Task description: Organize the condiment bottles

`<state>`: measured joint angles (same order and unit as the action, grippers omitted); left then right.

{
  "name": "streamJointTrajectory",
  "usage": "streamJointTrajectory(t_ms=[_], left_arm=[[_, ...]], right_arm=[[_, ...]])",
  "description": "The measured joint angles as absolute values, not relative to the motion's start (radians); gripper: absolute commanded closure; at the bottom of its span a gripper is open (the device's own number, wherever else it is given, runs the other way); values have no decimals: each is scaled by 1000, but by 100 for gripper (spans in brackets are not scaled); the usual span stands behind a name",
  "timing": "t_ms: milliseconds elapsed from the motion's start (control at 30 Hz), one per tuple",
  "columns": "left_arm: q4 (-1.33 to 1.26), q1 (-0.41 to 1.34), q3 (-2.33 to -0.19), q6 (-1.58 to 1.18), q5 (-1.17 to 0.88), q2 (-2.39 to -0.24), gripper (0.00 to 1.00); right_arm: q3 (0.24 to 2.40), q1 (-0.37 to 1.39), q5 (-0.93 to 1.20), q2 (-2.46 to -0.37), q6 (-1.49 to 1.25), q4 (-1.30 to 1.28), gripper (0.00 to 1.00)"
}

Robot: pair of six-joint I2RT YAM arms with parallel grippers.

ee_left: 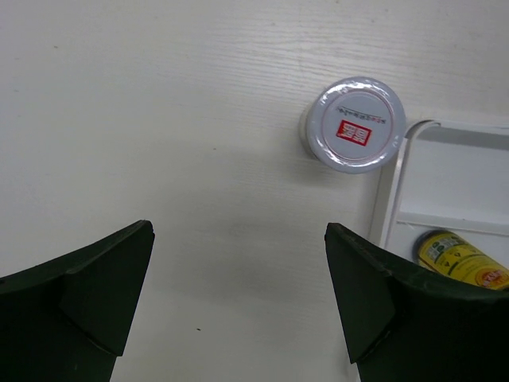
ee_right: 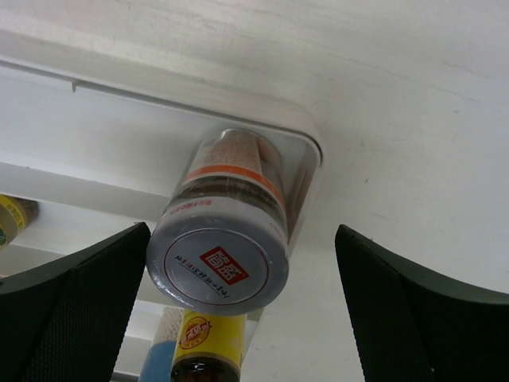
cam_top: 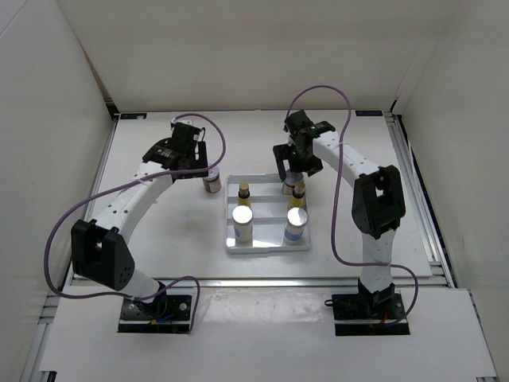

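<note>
My left hand (ee_left: pixel 238 231) hangs spread over the worktop (ee_left: pixel 159 119), a red-marked jar (ee_left: pixel 354 123) just outside the tray (ee_left: pixel 395 179) corner. My right hand (ee_right: pixel 242 231), fingers apart, flanks the second jar (ee_right: pixel 219 263) inside the tray.

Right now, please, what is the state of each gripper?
Left gripper: open, holding nothing.
Right gripper: open, straddling the red-marked jar in the tray.

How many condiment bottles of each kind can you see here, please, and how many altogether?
White bottles with silver caps: 2
Slim yellow bottles: 2
White-lidded jars: 2
Total: 6
</note>
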<state>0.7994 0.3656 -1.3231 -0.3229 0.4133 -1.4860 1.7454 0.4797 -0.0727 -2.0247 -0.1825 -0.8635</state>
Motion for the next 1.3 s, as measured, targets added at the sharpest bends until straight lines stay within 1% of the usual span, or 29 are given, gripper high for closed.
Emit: streamJointTrajectory(t_ms=[200, 367, 567, 667, 700, 767, 800, 867, 900, 967, 1133, 1267, 1300], left_arm=[[784, 369, -1366, -323, 290, -1570, 0], [778, 393, -1420, -336, 271, -1643, 0], [763, 405, -1462, -351, 246, -1793, 0], [763, 405, -1473, -358, 239, -1861, 8], [765, 405, -1475, -361, 237, -1877, 14], [767, 405, -1475, -368, 234, -1893, 23], [768, 405, -1475, -369, 234, -1895, 38], [776, 405, -1483, -372, 234, -1895, 47], [781, 405, -1488, -372, 235, -1894, 56], [784, 405, -1499, -375, 235, -1890, 62], [797, 411, -1571, -371, 237, -1847, 70], [804, 448, -1665, -364, 233, -1787, 70], [801, 460, -1683, -363, 227, -1774, 68]], right_arm=[[1758, 479, -131, -1979, -188, -864, 0], [1758, 476, -160, -1844, -199, -862, 0], [1758, 471, -167, -1695, -202, -857, 0], [1758, 471, -166, -1672, -203, -857, 0], [1757, 471, -166, -1670, -202, -857, 0], [1752, 472, -166, -1668, -202, -858, 0], [1750, 472, -165, -1668, -202, -858, 0], [1744, 472, -165, -1665, -203, -857, 0], [1739, 472, -165, -1662, -203, -858, 0], [1724, 472, -166, -1651, -203, -857, 0], [1690, 472, -169, -1610, -203, -860, 0], [1670, 472, -170, -1562, -203, -863, 0], [1670, 472, -170, -1554, -203, -863, 0]])
